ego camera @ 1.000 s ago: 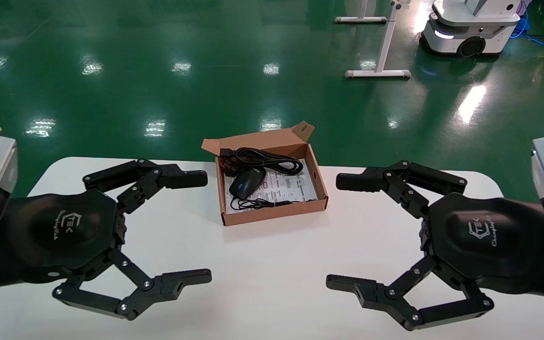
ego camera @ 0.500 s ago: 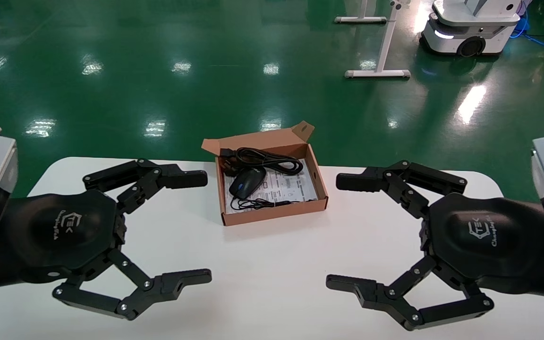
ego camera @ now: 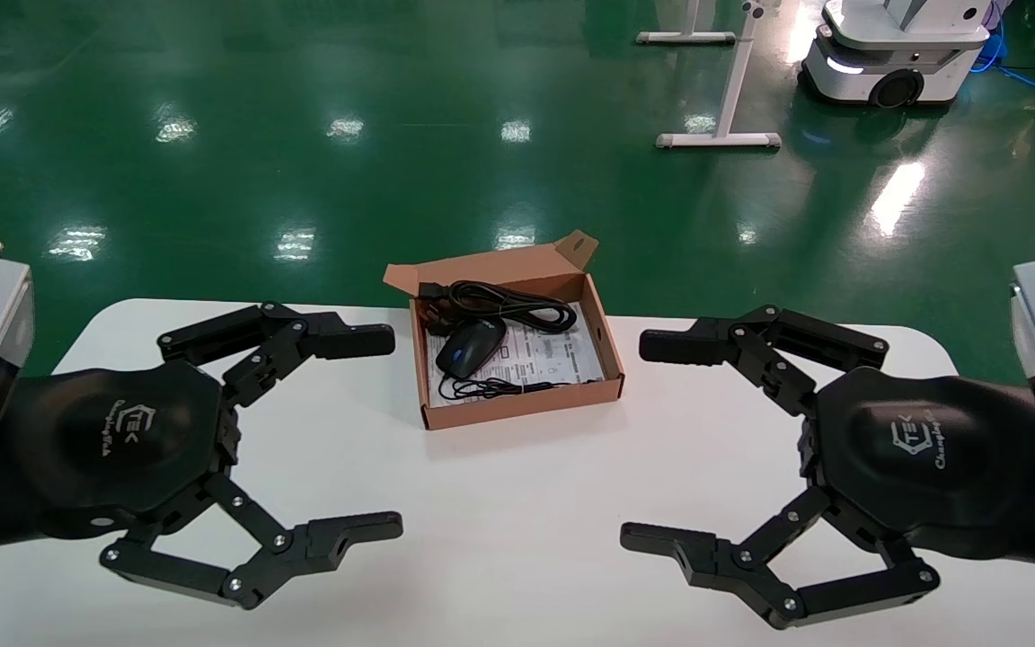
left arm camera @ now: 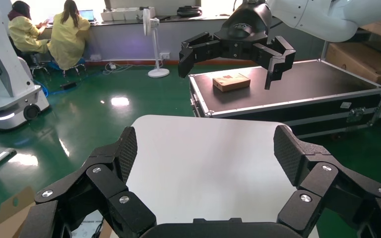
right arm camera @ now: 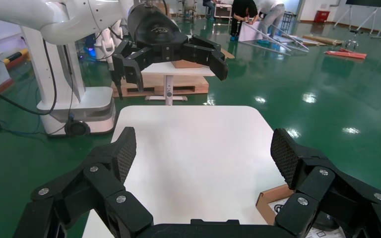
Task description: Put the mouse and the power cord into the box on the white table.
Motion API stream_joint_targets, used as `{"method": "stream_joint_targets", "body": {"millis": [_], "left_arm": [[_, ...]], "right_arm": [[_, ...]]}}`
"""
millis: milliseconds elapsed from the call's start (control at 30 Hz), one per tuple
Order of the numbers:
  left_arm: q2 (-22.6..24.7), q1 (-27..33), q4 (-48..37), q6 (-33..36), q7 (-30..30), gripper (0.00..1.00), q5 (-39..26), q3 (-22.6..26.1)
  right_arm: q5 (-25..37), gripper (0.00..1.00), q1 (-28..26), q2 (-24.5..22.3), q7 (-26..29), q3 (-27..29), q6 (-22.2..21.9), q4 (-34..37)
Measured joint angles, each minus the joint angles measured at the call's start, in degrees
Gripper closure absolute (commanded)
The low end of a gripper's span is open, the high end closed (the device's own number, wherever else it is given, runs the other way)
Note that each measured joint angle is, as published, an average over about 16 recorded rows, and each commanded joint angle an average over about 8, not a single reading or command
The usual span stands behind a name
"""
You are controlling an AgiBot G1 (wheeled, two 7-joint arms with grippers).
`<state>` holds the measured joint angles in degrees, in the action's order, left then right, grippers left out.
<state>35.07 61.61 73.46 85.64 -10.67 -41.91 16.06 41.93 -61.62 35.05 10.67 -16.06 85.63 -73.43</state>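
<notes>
Both claws hang spread and empty, the left gripper [ego camera: 387, 429] and right gripper [ego camera: 639, 440] flanking the shallow brown cardboard box [ego camera: 522, 409] on the large white table [ego camera: 499, 530]. The black oval mouse [ego camera: 471, 347] and coiled black power cord [ego camera: 508, 304] lie inside it. The cord's plug seems to ride the box's far-left rim, and might catch the lid. Bare tabletop lies on both sides of the box.

plain white worktop [ego camera: 499, 503]. brown cardboard box [ego camera: 517, 406] w/ white printed sheet [ego camera: 553, 355] on its bottom. black mouse [ego camera: 471, 347], blue scroll wheel. black power cord [ego camera: 504, 305]. both grippers, left [ego camera: 365, 429] & right [ego camera: 657, 442], matte black w/ white logos. glossy green floor [ego camera: 302, 108].
</notes>
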Motion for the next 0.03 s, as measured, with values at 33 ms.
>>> {"method": "stream_joint_targets", "body": {"millis": [33], "left_arm": [[0.0, 0.0, 0.0, 0.0, 0.0, 0.0, 0.0, 0.0]], "right_arm": [[0.0, 0.0, 0.0, 0.0, 0.0, 0.0, 0.0, 0.0]]}}
